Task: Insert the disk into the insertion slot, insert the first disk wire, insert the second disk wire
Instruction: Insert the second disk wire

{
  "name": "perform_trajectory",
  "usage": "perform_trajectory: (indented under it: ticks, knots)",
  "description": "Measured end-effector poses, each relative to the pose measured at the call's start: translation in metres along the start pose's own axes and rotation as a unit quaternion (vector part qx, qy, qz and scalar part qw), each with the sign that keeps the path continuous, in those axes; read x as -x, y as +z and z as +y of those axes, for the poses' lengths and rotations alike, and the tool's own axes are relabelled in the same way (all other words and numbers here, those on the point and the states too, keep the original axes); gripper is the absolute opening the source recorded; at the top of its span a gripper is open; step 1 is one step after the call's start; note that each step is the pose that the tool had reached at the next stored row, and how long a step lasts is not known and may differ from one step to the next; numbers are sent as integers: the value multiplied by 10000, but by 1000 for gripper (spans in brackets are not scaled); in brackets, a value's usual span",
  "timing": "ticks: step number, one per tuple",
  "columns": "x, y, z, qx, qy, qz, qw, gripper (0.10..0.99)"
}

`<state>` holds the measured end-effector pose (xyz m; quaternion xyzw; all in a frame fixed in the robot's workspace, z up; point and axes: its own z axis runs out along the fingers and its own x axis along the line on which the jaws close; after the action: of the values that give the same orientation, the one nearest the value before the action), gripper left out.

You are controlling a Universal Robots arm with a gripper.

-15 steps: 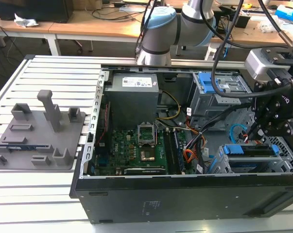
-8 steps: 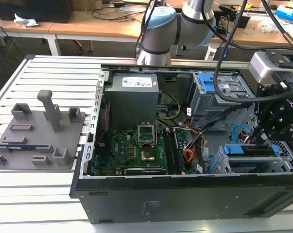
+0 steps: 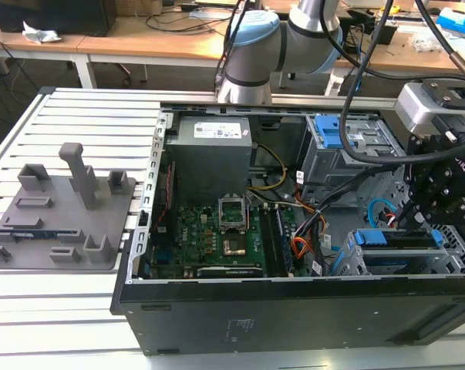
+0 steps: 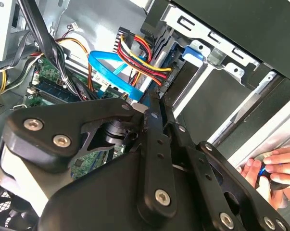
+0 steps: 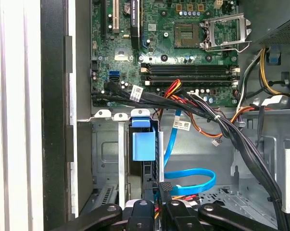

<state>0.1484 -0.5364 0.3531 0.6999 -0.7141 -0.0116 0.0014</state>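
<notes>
While the arm reaches into the open computer case (image 3: 294, 308) at the exterior view's right, the scene reads as follows.

Hand: the hand (image 5: 157, 192) sits low in the case near the drive bay; in the first wrist view its black fingers (image 5: 165, 190) stand close together around a small dark plug, though whether they truly pinch it cannot be told.

Disk: the disk (image 3: 398, 240) in its blue caddy sits inside the slot (image 3: 456, 250), near the case's front corner.

First wire: the red, orange and yellow wire bundle (image 4: 140, 60) ends in a black plug by the drive, just past the fingertips.

Second wire: the light-blue cable (image 5: 190, 175) curves in a loop just beside the hand.

Motherboard: the green board (image 3: 217, 239) lies in the middle of the case.

Person: a person's fingers (image 4: 274, 166) show at the case edge in the second wrist view.

Table: a grey fixture (image 3: 62, 208) rests on the slatted table (image 3: 55, 308), apart from the case.
</notes>
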Motion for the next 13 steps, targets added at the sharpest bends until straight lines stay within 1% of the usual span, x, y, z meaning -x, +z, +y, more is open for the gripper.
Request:
perform_trajectory:
  ticks: [13]
  knots:
    - [-12, 19, -15, 0, 134, -2, 9999, 161]
